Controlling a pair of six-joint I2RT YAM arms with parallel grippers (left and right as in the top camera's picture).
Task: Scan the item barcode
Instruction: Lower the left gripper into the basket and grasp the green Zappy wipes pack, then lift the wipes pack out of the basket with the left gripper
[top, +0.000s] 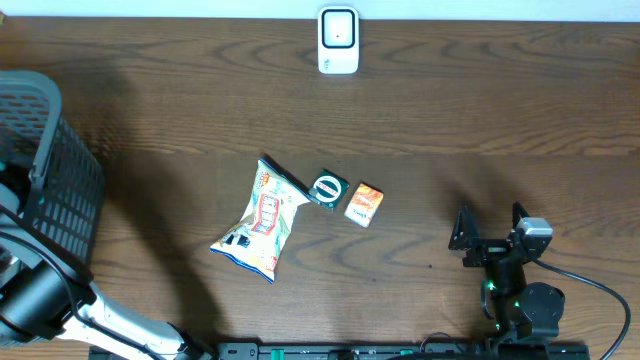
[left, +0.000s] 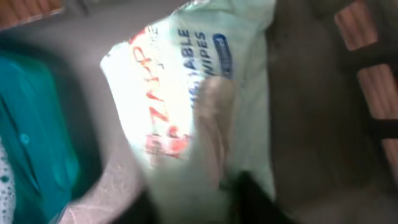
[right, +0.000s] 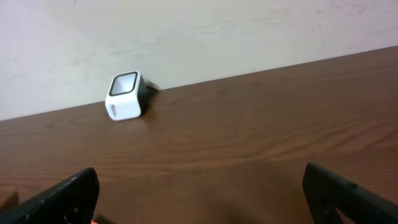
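At 9 o'clock on the table, the left arm (top: 40, 295) reaches down into a dark mesh basket (top: 60, 180). Its wrist camera is filled by a white pack of wipes (left: 186, 93), the item to be scanned, lying beside a teal packet (left: 37, 143). That view is blurred, but the left gripper is closing on the pack. A shallow hold on the soft film could let the pack slip on the lift or snag the basket wall, and a creased or turned-away barcode would likely not read. At centre lie a snack bag (top: 260, 222), a square dark-green item (top: 327, 188) and a small orange box (top: 363, 203). The scanner (top: 338, 40) stands at 12 o'clock. At 4 o'clock the right gripper (top: 490, 228) sits with fingers spread wide, holding nothing.
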